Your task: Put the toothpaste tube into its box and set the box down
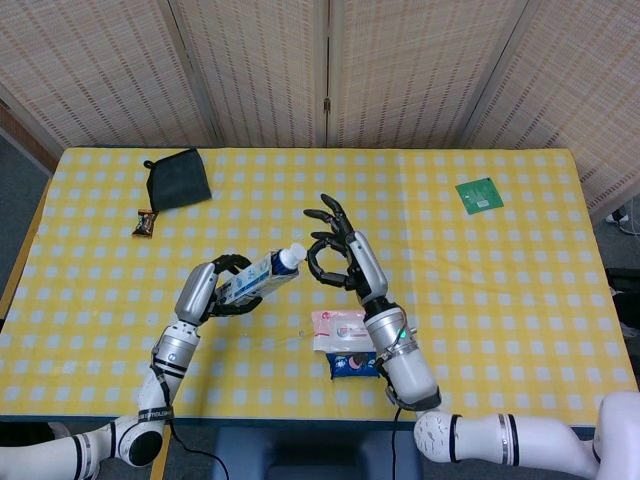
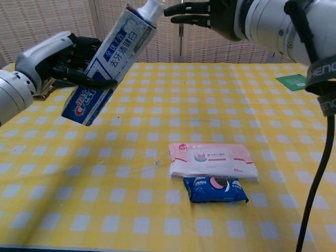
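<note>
The box (image 2: 102,63) is being gripped around its middle by the left hand (image 2: 65,58) and held tilted above the table (image 1: 500,290), the tube's cap (image 1: 293,256) showing at its mouth. The right hand (image 1: 335,250) is being held just beside the cap, fingers spread, nothing in it. Thin card is judged light and crushable, so a gentle mid-body hold is being favoured.

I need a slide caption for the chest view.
Left hand holds blue-white toothpaste box, tube cap protruding; right hand open.

head view high, looking down, chest view low, nearer
</note>
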`<action>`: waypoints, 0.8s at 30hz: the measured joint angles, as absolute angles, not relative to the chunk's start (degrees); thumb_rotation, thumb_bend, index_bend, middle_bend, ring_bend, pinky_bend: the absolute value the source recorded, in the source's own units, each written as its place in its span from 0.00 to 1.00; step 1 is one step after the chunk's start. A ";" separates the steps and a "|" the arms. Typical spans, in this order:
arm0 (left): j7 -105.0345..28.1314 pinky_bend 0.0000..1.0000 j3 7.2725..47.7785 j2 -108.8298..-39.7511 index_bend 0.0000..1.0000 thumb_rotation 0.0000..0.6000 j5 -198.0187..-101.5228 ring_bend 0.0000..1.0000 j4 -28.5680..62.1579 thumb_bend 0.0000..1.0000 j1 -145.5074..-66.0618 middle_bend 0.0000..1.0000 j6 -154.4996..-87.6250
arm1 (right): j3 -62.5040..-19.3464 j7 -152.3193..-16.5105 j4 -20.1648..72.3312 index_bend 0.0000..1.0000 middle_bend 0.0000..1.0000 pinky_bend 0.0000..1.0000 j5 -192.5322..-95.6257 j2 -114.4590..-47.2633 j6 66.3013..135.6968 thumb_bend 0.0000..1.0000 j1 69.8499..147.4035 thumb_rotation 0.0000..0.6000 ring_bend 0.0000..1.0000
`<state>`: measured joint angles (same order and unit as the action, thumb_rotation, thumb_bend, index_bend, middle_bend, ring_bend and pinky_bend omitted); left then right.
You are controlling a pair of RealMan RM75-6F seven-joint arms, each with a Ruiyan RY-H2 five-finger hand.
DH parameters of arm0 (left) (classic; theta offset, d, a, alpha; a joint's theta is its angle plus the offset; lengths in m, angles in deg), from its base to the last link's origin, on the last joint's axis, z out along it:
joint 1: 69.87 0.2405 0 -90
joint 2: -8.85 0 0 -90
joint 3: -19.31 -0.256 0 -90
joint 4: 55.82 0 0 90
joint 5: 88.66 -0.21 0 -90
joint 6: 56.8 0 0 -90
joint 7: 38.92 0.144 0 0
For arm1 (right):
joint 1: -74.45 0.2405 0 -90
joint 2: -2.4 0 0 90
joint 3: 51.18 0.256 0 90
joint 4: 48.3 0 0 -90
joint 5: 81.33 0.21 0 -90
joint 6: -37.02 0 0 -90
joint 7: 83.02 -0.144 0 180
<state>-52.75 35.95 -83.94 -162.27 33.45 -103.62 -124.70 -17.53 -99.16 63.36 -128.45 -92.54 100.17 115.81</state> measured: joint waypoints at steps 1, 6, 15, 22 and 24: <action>-53.01 0.43 36.01 -83.91 0.49 1.00 -162.28 0.39 33.45 0.81 -103.60 0.51 -124.76 | -17.66 -99.43 63.35 0.00 0.09 0.09 -128.85 -92.39 100.02 0.50 115.74 1.00 0.05; -54.47 0.43 36.19 -83.62 0.49 1.00 -162.57 0.39 33.17 0.81 -103.47 0.51 -124.95 | -17.36 -101.66 63.84 0.00 0.08 0.09 -129.50 -91.13 98.45 0.48 115.32 1.00 0.05; -53.90 0.43 35.62 -83.30 0.49 1.00 -162.18 0.39 31.57 0.81 -103.47 0.51 -124.18 | -17.23 -104.38 64.74 0.00 0.08 0.08 -133.34 -87.43 98.15 0.48 113.09 1.00 0.06; -52.60 0.44 35.09 -82.38 0.49 1.00 -162.22 0.40 30.14 0.81 -103.41 0.51 -123.86 | -16.72 -107.08 66.16 0.00 0.08 0.08 -134.07 -83.71 97.83 0.48 110.89 1.00 0.06; -51.56 0.44 34.74 -81.39 0.49 1.00 -162.32 0.41 29.70 0.81 -103.36 0.51 -123.54 | -16.62 -107.92 66.58 0.00 0.08 0.09 -134.39 -82.36 97.69 0.48 110.06 1.00 0.06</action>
<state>-51.56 34.74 -81.39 -162.32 29.70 -103.36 -123.54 -16.62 -107.92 66.58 -134.39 -82.36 97.69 110.06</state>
